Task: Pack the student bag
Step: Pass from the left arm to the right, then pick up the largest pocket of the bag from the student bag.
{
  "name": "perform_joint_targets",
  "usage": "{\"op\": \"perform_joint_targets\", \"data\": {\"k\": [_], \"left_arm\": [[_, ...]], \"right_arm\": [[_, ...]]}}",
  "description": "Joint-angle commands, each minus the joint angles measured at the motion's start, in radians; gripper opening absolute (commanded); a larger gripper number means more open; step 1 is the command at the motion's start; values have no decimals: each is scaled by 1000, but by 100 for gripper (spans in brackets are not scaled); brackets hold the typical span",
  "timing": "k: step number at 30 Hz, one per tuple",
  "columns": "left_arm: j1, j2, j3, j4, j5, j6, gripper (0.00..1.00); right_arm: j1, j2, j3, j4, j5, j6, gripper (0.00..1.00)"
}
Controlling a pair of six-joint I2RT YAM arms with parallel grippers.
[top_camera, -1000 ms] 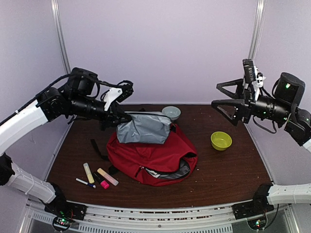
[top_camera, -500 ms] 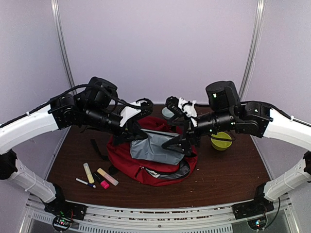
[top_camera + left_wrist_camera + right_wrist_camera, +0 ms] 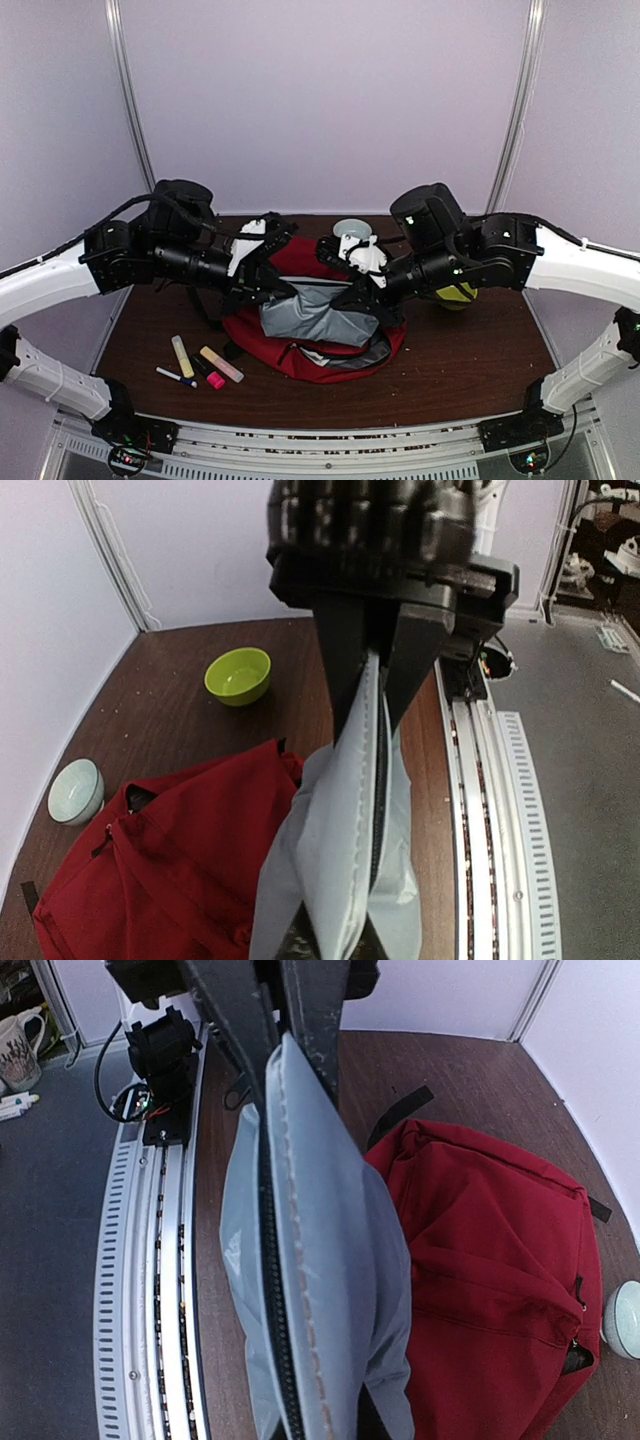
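The student bag [image 3: 262, 335], red, lies in the middle of the table, also in the left wrist view [image 3: 170, 860] and the right wrist view [image 3: 490, 1280]. A grey pouch [image 3: 315, 310] with a black zipper is held up, stretched between both grippers. My left gripper [image 3: 272, 292] is shut on the pouch's left end, its fingertips [image 3: 335, 945] at each side of the cloth. My right gripper [image 3: 362, 297] is shut on the right end [image 3: 320, 1425]. Each wrist view shows the other gripper pinching the far end of the pouch [image 3: 340, 830] [image 3: 310, 1250].
A green bowl [image 3: 455, 292] sits right of the bag, partly behind my right arm. A pale bowl [image 3: 352, 228] stands behind the bag. Highlighters and a pen [image 3: 200, 365] lie at the front left. A black strap [image 3: 205, 305] trails off the bag's left side.
My right arm swung in from the far right and shut on the pouch's right end. My left gripper brought the pouch lower and forward over the bag.
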Motion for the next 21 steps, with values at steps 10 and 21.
{"op": "perform_joint_targets", "data": {"k": [10, 21], "left_arm": [[-59, 158, 84, 63, -295, -183, 59], [-209, 891, 692, -175, -595, -61, 98]], "right_arm": [[-477, -511, -458, 199, -30, 588, 0], [-674, -778, -663, 135, -68, 701, 0]]}}
